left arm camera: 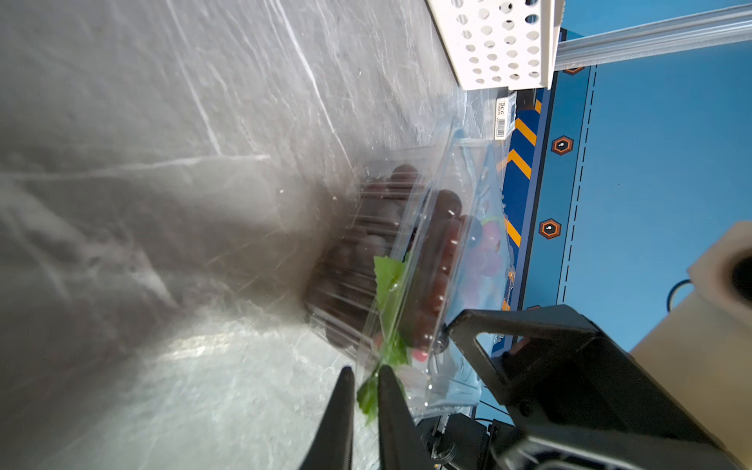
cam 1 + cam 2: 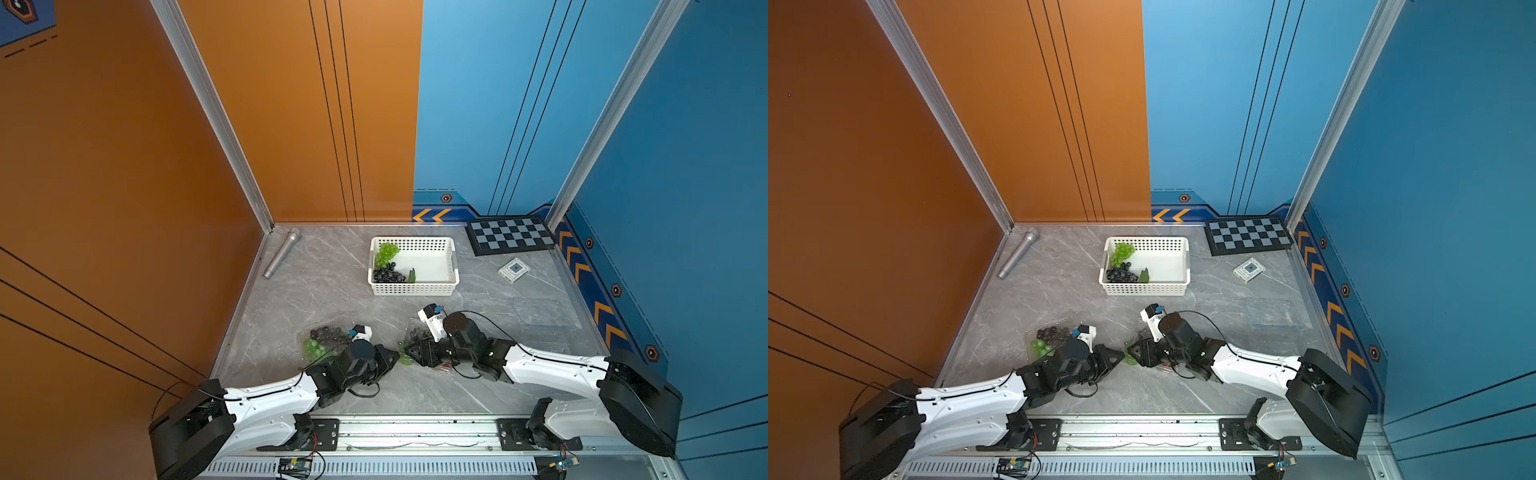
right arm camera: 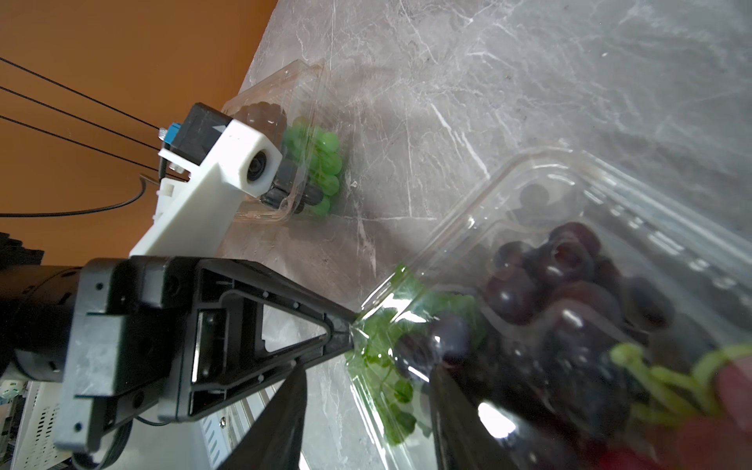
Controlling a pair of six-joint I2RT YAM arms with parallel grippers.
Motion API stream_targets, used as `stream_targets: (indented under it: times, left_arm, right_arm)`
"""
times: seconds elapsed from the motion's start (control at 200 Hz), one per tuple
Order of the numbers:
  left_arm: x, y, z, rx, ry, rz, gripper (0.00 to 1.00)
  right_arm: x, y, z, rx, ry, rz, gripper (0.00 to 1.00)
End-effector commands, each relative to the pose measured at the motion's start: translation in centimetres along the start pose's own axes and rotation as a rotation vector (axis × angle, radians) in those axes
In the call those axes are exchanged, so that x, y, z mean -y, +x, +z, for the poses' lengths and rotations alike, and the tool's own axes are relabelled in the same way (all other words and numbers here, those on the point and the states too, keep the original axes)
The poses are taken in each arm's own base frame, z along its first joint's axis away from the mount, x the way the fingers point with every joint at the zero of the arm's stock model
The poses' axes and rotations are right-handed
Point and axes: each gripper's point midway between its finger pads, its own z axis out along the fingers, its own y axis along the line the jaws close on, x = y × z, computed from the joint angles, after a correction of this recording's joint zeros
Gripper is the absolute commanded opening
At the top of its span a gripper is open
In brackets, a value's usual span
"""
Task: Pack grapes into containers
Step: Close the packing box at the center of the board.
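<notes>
Looking down in both top views, we see the grey marble table [image 2: 316, 291], with the white basket [image 2: 454, 266] at twelve o'clock, well back from the arms. At the basket's nine o'clock side lie a green bunch [image 2: 387, 252] and a dark bunch [image 2: 387, 275]. A checkerboard [image 2: 510, 236] sits at one o'clock and a silver microphone [image 2: 282, 253] at ten.

Next in size come the clear boxes. The left container [image 3: 313, 93] is at eight o'clock and holds dark and green grapes [image 2: 328, 334]. The right container [image 3: 529, 175] is near the table's middle, toward six o'clock, its lid ajar, with dark purple and reddish grapes [image 3: 561, 276] inside.

Both grippers stand tip to tip at the right container's nine o'clock corner. The left gripper [image 1: 365, 372] is clenched on a green leaf [image 1: 388, 280] that sticks out of that corner, with the leaf's end between its nearly closed fingers. The right gripper [image 3: 368, 376] has its fingers apart, astride the same plastic corner. We cannot tell whether it grips the box or only brackets it.
</notes>
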Motion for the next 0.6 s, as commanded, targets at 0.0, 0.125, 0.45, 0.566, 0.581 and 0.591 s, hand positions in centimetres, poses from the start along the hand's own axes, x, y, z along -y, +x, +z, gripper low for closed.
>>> stream_targets:
  times: [0.0, 0.125, 0.45, 0.566, 0.581, 0.591]
  left_arm:
    - [-2.56, -0.26, 0.01, 0.040, -0.085, -0.010, 0.14]
    - [-2.33, 0.14, 0.28, 0.025, -0.088, -0.003, 0.14]
    - [-2.18, 0.46, 0.74, 0.024, -0.092, 0.004, 0.14]
    - [-2.44, 0.46, 0.86, 0.030, -0.102, 0.000, 0.12]
    - [-2.36, 0.47, 0.87, 0.030, -0.100, 0.000, 0.11]
    - [-2.36, 0.48, 0.87, 0.031, -0.100, 0.001, 0.11]
  right_arm:
    - [2.13, 1.84, -0.23, -0.045, 0.068, 0.039, 0.50]
    - [2.21, 1.89, -0.30, -0.044, 0.070, 0.040, 0.50]
    - [2.47, 2.14, -0.31, -0.047, 0.074, 0.048, 0.49]
    - [2.53, 2.17, -0.41, -0.044, 0.074, 0.052, 0.49]
    - [2.55, 2.23, -0.41, -0.045, 0.075, 0.051, 0.49]
    - [2.51, 2.20, -0.44, -0.043, 0.073, 0.050, 0.49]
